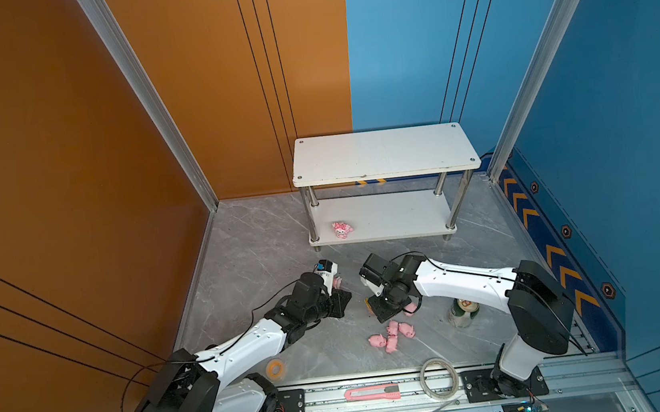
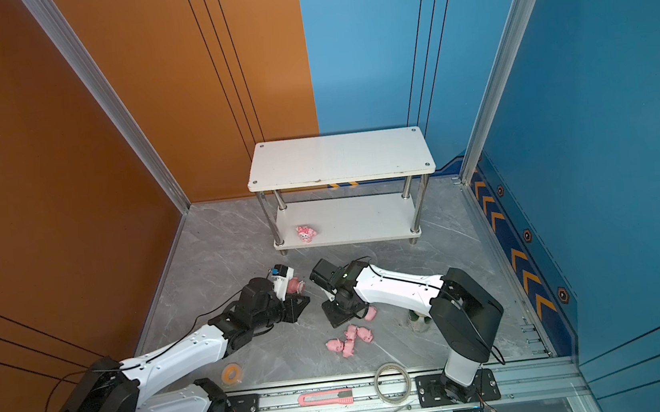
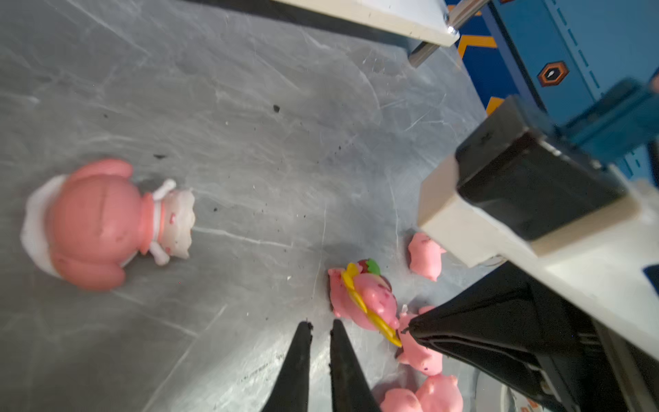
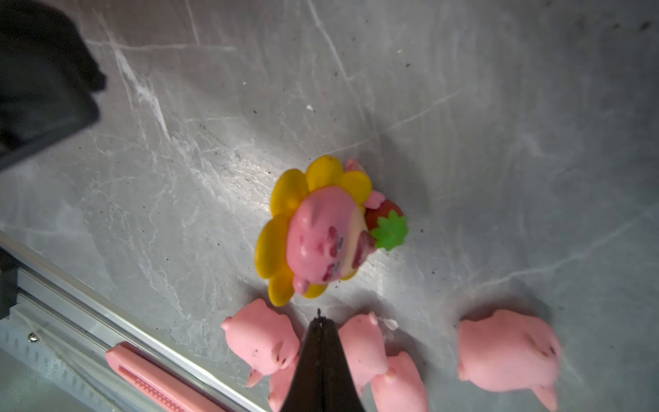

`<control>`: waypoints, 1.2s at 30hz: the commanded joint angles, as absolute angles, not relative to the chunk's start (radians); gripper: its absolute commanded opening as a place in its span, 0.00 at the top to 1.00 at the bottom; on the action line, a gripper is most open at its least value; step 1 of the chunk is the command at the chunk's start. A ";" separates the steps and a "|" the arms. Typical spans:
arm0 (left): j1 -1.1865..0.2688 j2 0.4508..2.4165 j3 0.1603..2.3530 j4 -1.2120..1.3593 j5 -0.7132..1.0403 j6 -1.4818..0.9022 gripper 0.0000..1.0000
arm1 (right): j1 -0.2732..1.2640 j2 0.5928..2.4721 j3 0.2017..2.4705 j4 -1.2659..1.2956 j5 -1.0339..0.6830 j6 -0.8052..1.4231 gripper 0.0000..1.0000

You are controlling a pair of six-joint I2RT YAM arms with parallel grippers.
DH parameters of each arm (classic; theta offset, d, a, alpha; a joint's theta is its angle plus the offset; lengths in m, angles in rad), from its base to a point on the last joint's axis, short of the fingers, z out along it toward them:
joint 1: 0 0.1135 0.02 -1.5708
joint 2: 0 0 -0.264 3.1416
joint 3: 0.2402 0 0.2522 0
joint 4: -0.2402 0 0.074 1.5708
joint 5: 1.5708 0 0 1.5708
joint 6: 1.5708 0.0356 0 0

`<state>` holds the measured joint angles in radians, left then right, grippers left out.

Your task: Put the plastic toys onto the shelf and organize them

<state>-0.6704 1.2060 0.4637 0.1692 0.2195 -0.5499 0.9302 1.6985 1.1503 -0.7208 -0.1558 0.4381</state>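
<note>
While right tool (image 4: 320, 323) sits closed, sunflower figurine (image 4: 321, 232) lies beside pigs (image 4: 262, 339).

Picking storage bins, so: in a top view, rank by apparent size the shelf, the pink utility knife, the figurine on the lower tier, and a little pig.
1. shelf
2. pink utility knife
3. figurine on the lower tier and little pig: nearly alike, and the figurine sits farther away, so unranked.
</note>
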 commanded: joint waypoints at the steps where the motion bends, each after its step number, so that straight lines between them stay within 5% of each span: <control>1: -0.691 1.203 0.476 0.069 0.184 -0.537 0.86 | 0.957 1.738 1.150 -0.683 -0.171 0.469 1.00; 12: -0.715 1.243 0.474 0.127 0.193 -0.557 0.85 | 0.970 1.805 1.216 -0.543 -0.281 0.504 0.97; 20: -0.765 1.357 0.491 0.248 0.223 -0.590 0.85 | 0.906 1.600 1.168 -0.606 -0.282 0.476 0.94; 21: -0.765 1.373 0.492 0.262 0.227 -0.590 0.86 | 0.900 1.572 1.163 -0.632 -0.264 0.459 0.89; 24: -0.764 1.414 0.502 0.308 0.239 -0.594 0.86 | 0.892 1.522 1.151 -0.707 -0.188 0.401 0.42; 26: -0.763 1.438 0.513 0.336 0.253 -0.602 0.86 | 0.888 1.511 1.145 -0.743 -0.142 0.365 0.29; 36: -0.794 1.532 0.594 0.407 0.279 -0.628 0.86 | 0.790 1.494 1.076 -0.741 -0.127 0.341 0.22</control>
